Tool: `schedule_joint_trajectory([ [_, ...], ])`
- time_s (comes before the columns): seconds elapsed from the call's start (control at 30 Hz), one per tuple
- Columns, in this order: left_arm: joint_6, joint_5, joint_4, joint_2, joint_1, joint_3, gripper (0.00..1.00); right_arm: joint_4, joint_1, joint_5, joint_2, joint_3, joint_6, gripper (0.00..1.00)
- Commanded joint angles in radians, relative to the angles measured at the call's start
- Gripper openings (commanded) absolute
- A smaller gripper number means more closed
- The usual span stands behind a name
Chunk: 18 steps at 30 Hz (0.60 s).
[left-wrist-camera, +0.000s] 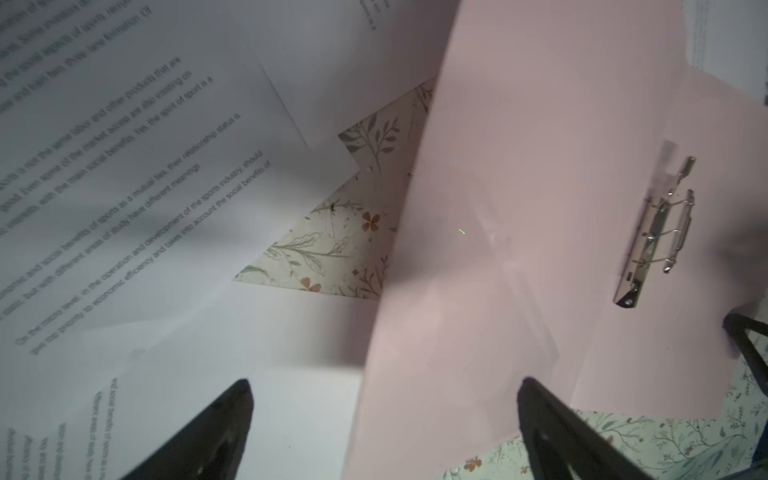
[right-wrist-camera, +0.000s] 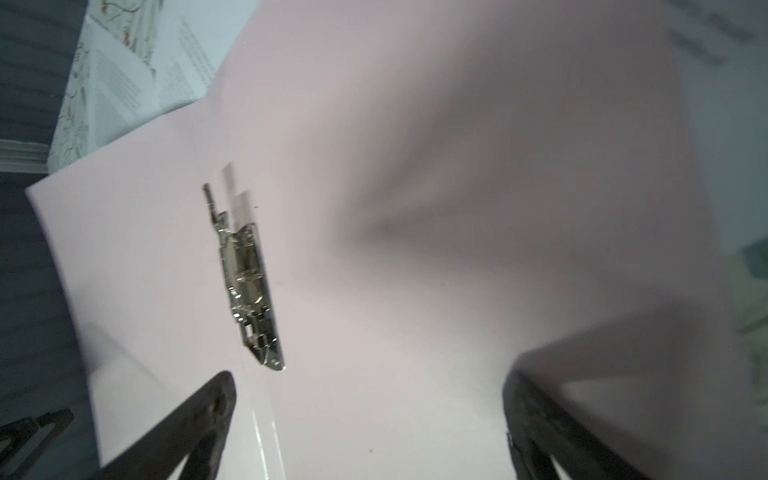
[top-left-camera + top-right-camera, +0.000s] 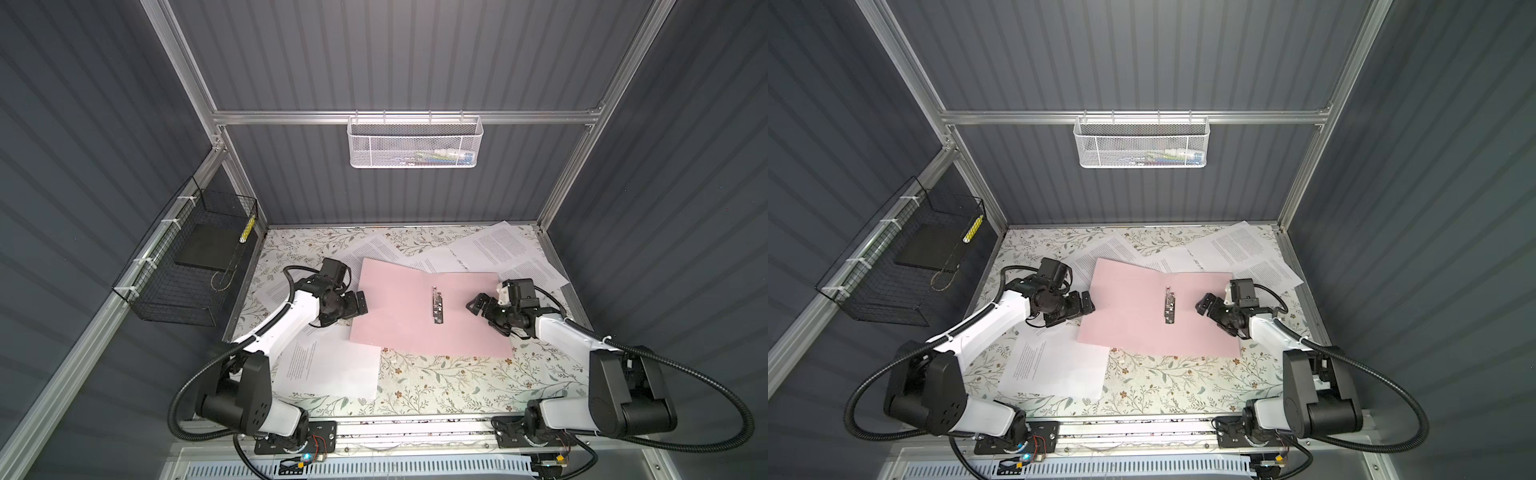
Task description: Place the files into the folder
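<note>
Closest to the lens in your left wrist view, two black fingers (image 1: 216, 436) of the left gripper (image 1: 386, 407) stand wide apart with nothing between them. One is over a white printed sheet and its partner is over the edge of the pink folder (image 1: 519, 208).

From above, you see this gripper at the folder's left edge. Whether it touches the pink surface you cannot tell.

Your right gripper (image 3: 473, 305) is also spread open and empty. It sits over the right half of the folder, just to the right of the metal clip (image 3: 437, 307). In the right wrist view the clip (image 2: 249, 282) lies beside one finger, and pink card fills the gap between the fingers.

You find the folder lying open, its left cover raised, in the middle of the floral tablecloth (image 3: 436, 386), with the clip running along its spine.

Around it lie the files (image 3: 328, 370), all on the cloth:
- One sheet lies at the near left, with a corner tucked under the folder.
- One lies beneath the left arm.
- Several fan out beyond the far edge and toward the far right corner, some partly covered by the pink card.

Off the table on your left, a black wire basket (image 3: 183, 286) holds a flat black slab (image 3: 205, 249). On the back rail hangs a white mesh basket (image 3: 415, 141).
</note>
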Motion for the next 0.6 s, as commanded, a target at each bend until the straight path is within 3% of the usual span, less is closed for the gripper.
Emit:
schedule_joint_trajectory([
  [0.0, 0.052, 0.066, 0.045, 0.057, -0.005, 0.034, 1.0, 0.032, -0.046, -0.048, 0.051, -0.03, 0.029, 0.99],
  [0.13, 0.075, 0.169, 0.108, 0.106, -0.007, 0.048, 0.99, 0.051, -0.054, -0.074, 0.065, -0.031, 0.021, 0.99],
  [0.2, 0.067, 0.245, 0.143, 0.108, -0.006, 0.047, 0.94, 0.051, -0.058, -0.093, 0.069, -0.027, 0.019, 0.99],
  [0.37, 0.018, 0.382, 0.229, 0.102, -0.009, 0.016, 0.62, 0.073, -0.063, -0.119, 0.059, -0.033, 0.013, 0.99],
  [0.57, -0.006, 0.429, 0.267, 0.103, -0.044, 0.018, 0.36, 0.047, -0.075, -0.109, -0.003, -0.034, 0.008, 0.99],
])
